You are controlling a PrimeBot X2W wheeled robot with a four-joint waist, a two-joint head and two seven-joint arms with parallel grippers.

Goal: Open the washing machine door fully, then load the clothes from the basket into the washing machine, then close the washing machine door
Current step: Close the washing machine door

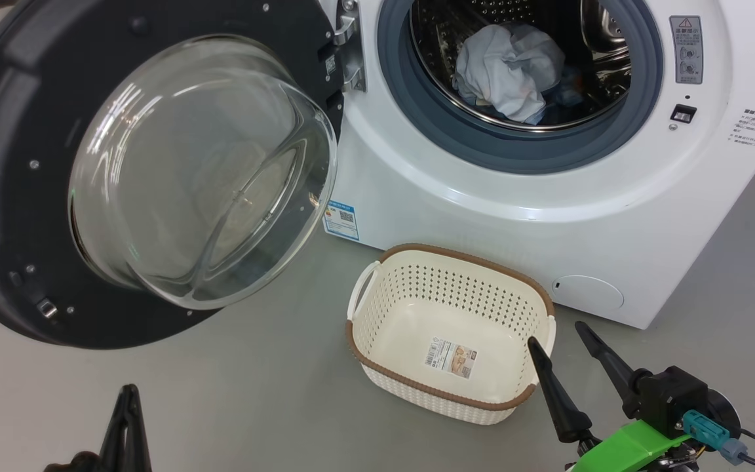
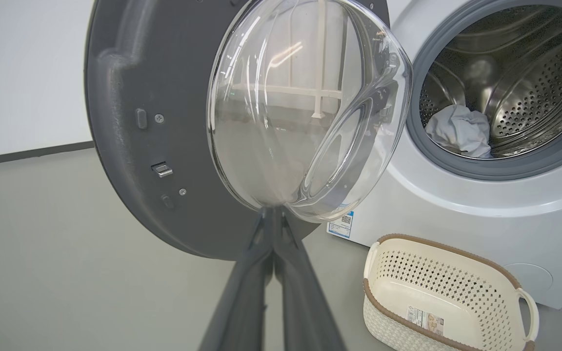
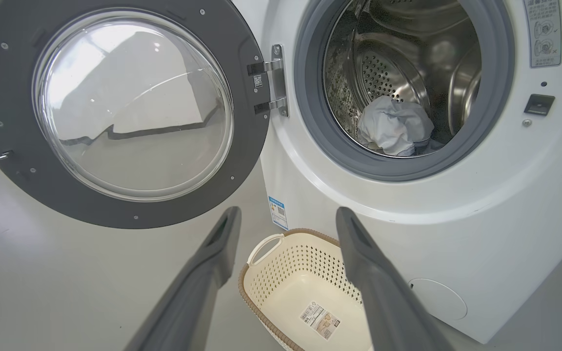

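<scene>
At lower left of the head view, the left gripper point(image 1: 130, 389) points up with its two dark fingers pressed together, nothing between them; its wrist camera shows the tips meeting just below the glass bowl point(image 2: 305, 112). The washing machine door point(image 1: 10, 164) is swung wide open to the left on its hinge point(image 1: 349, 49), with the dark inner rim and bulging clear bowl facing outward. To its right, the white washing machine point(image 1: 482, 210) shows its grey-blue gasket point(image 1: 430, 124) and steel drum, where the clothes point(image 1: 508, 69) lie in a crumpled pale heap (mostly the pale white side showing). A small blue energy label point(image 1: 341, 219) sits at the cabinet's lower left corner. On the grey floor point(image 1: 253, 393) just in front of the machine stands the basket point(image 1: 446, 252), upright, a label sticker point(image 1: 449, 357) on its bare cream bottom. At lower right, the right gripper point(image 1: 557, 333) holds its fingers spread wide and empty near the basket's right end.
</scene>
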